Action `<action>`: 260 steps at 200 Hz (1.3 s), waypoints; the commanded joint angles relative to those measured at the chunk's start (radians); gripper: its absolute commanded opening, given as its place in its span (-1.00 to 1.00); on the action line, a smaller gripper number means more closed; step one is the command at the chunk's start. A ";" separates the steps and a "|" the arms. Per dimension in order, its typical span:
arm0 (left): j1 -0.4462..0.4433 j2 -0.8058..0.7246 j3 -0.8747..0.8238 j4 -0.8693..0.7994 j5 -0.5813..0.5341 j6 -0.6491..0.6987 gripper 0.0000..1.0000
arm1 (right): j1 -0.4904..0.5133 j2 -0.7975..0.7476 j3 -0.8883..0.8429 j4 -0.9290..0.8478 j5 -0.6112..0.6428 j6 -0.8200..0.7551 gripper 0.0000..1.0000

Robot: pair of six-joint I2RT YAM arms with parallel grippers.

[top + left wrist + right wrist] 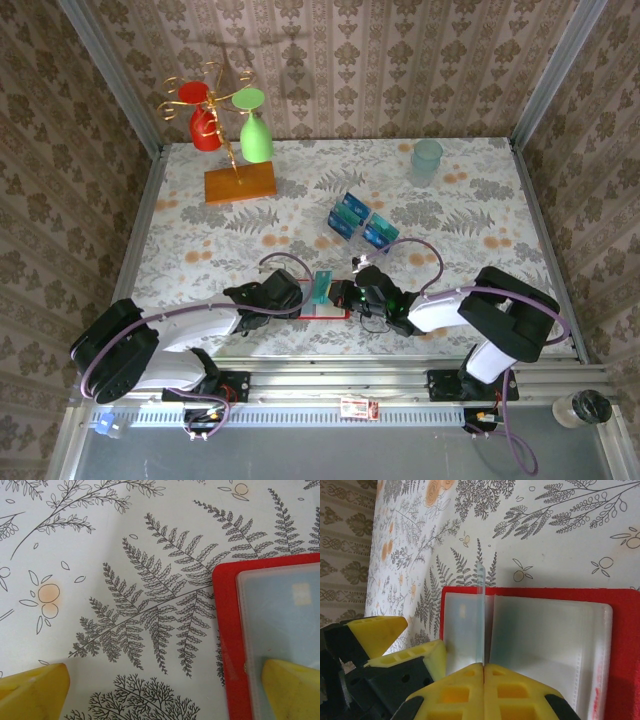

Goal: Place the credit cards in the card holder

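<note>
The red card holder (328, 314) lies open on the table near the front edge, its clear sleeves (545, 640) facing up. My right gripper (483, 666) is shut on a thin teal credit card (321, 287), which stands upright over the holder's middle and shows edge-on (480, 610) in the right wrist view. My left gripper (162, 697) is wide open at the holder's left edge (227, 630). One of its yellow fingertips (292, 690) rests over the clear sleeve, the other (35, 690) over the tablecloth. Several blue and teal cards sit in the clear rack (358, 220).
A wooden-based stand (240, 182) with a red and a green glass hanging from it is at the back left. A pale blue cup (427, 160) stands at the back right. Patterned walls close in the table on three sides.
</note>
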 commanded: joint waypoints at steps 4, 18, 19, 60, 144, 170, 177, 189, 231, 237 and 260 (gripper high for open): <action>-0.010 0.017 -0.026 -0.033 -0.002 -0.018 1.00 | -0.006 0.017 -0.023 0.031 0.041 0.015 -1.00; -0.009 0.018 -0.024 -0.030 0.000 -0.018 1.00 | -0.006 0.022 -0.027 0.035 0.035 0.014 -1.00; -0.009 0.018 -0.024 -0.030 0.000 -0.019 1.00 | -0.005 0.022 -0.027 0.035 0.035 0.013 -1.00; -0.011 0.025 -0.021 -0.027 0.000 -0.017 1.00 | -0.005 0.049 -0.040 0.060 0.004 0.015 -1.00; -0.014 0.032 -0.017 -0.023 0.001 -0.019 1.00 | -0.004 0.064 -0.055 0.065 -0.034 0.019 -1.00; -0.016 0.040 -0.012 -0.019 0.001 -0.018 1.00 | -0.002 0.070 -0.055 0.057 -0.049 0.020 -1.00; -0.016 0.043 -0.012 -0.019 0.002 -0.017 1.00 | -0.002 0.070 -0.056 0.053 -0.051 0.022 -1.00; -0.015 0.046 -0.010 -0.017 0.003 -0.017 1.00 | -0.001 0.070 -0.058 0.047 -0.051 0.025 -1.00; -0.017 0.051 -0.009 -0.016 0.003 -0.020 1.00 | 0.007 0.065 -0.067 0.034 -0.059 0.035 -1.00; -0.017 0.050 -0.010 -0.016 0.003 -0.019 1.00 | 0.007 0.064 -0.069 0.033 -0.060 0.038 -1.00; -0.017 0.050 -0.010 -0.016 0.003 -0.020 1.00 | 0.012 0.060 -0.073 0.023 -0.062 0.043 -1.00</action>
